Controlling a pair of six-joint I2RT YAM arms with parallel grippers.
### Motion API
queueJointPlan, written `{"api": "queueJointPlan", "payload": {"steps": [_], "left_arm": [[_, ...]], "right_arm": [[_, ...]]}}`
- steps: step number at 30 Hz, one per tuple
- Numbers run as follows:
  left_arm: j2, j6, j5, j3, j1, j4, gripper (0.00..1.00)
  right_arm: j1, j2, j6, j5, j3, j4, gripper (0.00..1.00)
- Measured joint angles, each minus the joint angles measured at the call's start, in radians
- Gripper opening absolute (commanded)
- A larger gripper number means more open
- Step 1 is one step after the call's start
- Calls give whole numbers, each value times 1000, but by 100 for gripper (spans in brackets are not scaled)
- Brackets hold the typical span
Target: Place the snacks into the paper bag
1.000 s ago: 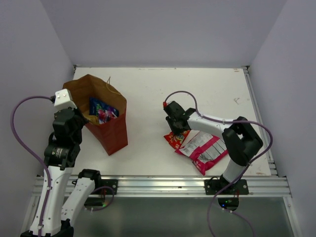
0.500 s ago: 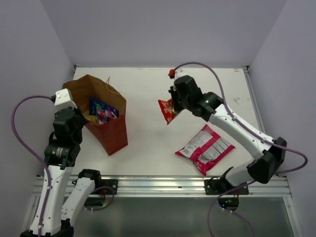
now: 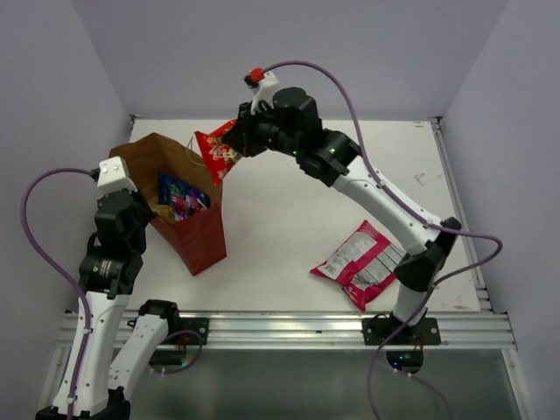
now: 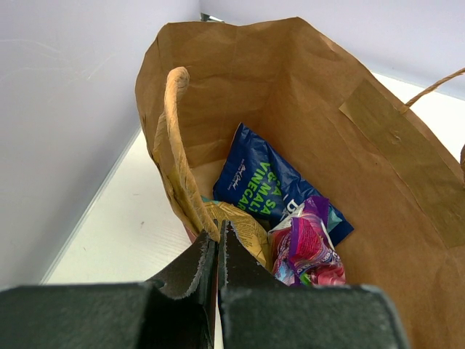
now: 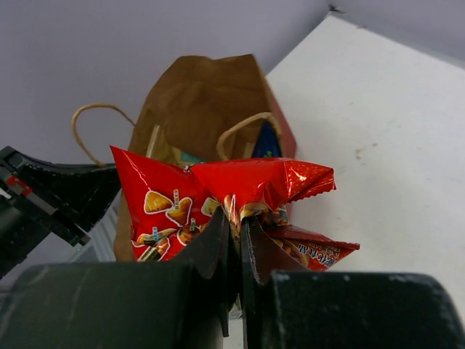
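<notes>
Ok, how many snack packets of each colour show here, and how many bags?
Tan packet: 1
Dark blue packet: 1
Purple packet: 1
Red packet: 1
Pink-and-silver packet: 1
Paper bag: 1
Total: 6

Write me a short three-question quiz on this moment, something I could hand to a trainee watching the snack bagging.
1. True or false: the pink-and-silver packet lies on the table, outside the paper bag.
2. Choose one: the right gripper is A) shut on the red packet, B) open above it, C) shut and empty.
3. Fill the gap: the left gripper is shut on the bag's ____.
Key: 1 true; 2 A; 3 rim.
</notes>
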State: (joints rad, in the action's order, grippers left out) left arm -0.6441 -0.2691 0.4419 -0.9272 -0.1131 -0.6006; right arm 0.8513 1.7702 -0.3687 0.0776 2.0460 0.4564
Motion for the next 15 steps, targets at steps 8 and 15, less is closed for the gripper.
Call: {"api": "queueJointPlan", "payload": {"steps": [8,15], "left_arm": [[0,0,0,0,0,0,0],[0,0,0,0,0,0,0]], "right_arm": [[93,291,-55,117,238,25,0],[141,373,-92,171,334,31,0]]}}
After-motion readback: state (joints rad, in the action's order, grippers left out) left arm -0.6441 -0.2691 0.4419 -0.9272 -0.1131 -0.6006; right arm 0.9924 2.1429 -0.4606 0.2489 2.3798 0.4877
